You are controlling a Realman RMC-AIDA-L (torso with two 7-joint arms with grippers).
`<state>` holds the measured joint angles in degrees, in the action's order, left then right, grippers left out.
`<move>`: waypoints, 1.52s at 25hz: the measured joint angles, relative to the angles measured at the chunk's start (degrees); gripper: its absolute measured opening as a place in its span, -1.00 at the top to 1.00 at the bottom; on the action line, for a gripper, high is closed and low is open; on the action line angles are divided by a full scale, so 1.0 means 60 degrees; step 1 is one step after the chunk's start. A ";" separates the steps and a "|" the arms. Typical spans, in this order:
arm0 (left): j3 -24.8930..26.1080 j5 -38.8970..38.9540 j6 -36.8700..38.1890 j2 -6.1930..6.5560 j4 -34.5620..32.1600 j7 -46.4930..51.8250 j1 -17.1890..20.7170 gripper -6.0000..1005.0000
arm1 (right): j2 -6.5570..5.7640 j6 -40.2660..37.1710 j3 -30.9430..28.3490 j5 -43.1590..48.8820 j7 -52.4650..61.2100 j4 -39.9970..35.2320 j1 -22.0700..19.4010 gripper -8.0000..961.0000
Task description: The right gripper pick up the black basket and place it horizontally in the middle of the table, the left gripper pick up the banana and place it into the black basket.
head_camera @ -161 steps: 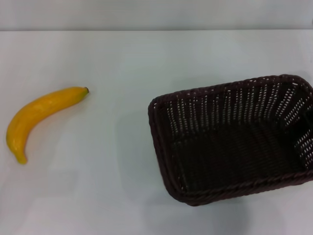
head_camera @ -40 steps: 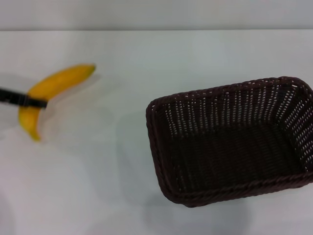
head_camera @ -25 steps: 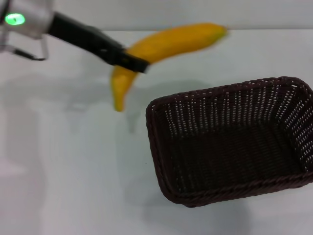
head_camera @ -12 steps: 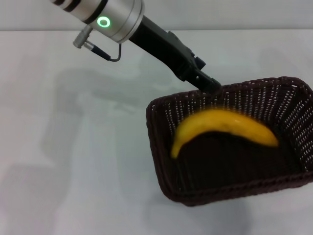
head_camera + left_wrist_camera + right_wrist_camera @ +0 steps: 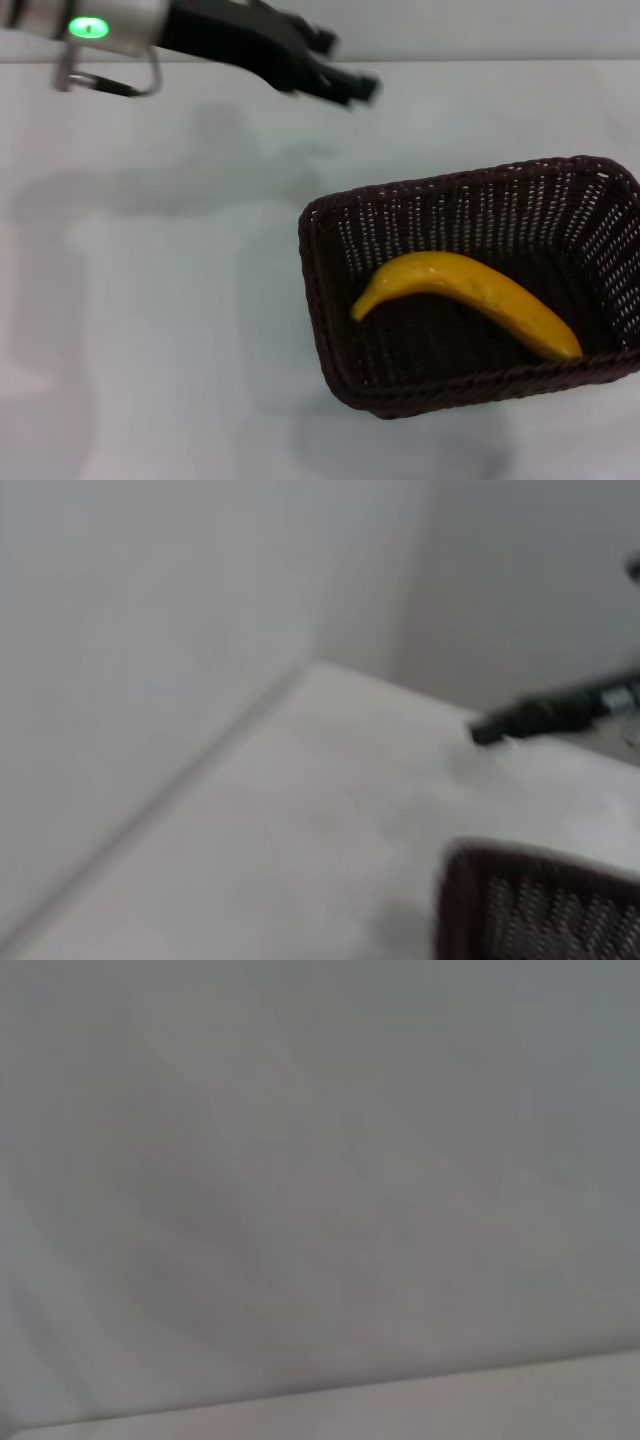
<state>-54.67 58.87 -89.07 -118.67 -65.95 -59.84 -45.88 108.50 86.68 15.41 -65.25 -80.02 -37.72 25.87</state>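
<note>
The yellow banana (image 5: pixel 465 297) lies flat inside the black basket (image 5: pixel 322 300), which stands on the white table (image 5: pixel 150 300) at the right of the head view. My left gripper (image 5: pixel 345 68) is in the air above the table's far edge, behind and to the left of the basket, open and empty. A corner of the basket (image 5: pixel 540 905) shows in the left wrist view. A slim dark shape farther off in that view looks like the right gripper (image 5: pixel 495 730), parked beyond the basket. It is out of the head view.
A pale wall (image 5: pixel 450 25) runs behind the table's far edge. The right wrist view shows a plain grey surface with a paler strip along the bottom. The left arm's shadow falls on the table left of the basket.
The left gripper carried the banana from the table's left over the basket and let it go. The banana dropped in, and the gripper pulled back up and to the left.
</note>
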 joint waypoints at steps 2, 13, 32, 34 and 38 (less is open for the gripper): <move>0.0638 0.0729 0.0187 0.0050 -0.0166 -0.0678 0.0819 -0.77 | 0.0130 0.0004 0.0004 -0.0196 -0.0404 0.0000 0.0044 0.60; 0.2586 0.3971 0.0412 -0.0030 0.0621 -0.4830 0.4326 -0.76 | 0.0965 -0.0126 -0.0090 -0.1481 -0.2238 0.0137 0.0142 0.59; 0.5487 0.7815 0.0442 -0.0055 0.5604 -1.0132 0.5610 -0.76 | 0.1033 0.1727 -0.0011 -0.4303 -0.5781 0.1794 -0.0117 -0.61; 0.5496 0.7897 0.0445 -0.0054 0.5674 -1.0129 0.5622 -0.76 | 0.1010 0.2025 0.0000 -0.4353 -0.5601 0.1736 -0.0165 -0.51; 0.5485 0.7919 0.0553 -0.0022 0.5718 -1.0158 0.5534 -0.75 | 0.0997 0.2696 0.0018 -0.4452 -0.5612 0.1654 -0.0313 -0.28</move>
<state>-21.75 106.38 -85.76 -118.80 -31.64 -120.79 -12.68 114.48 102.86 15.52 -91.96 -113.70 -27.80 23.99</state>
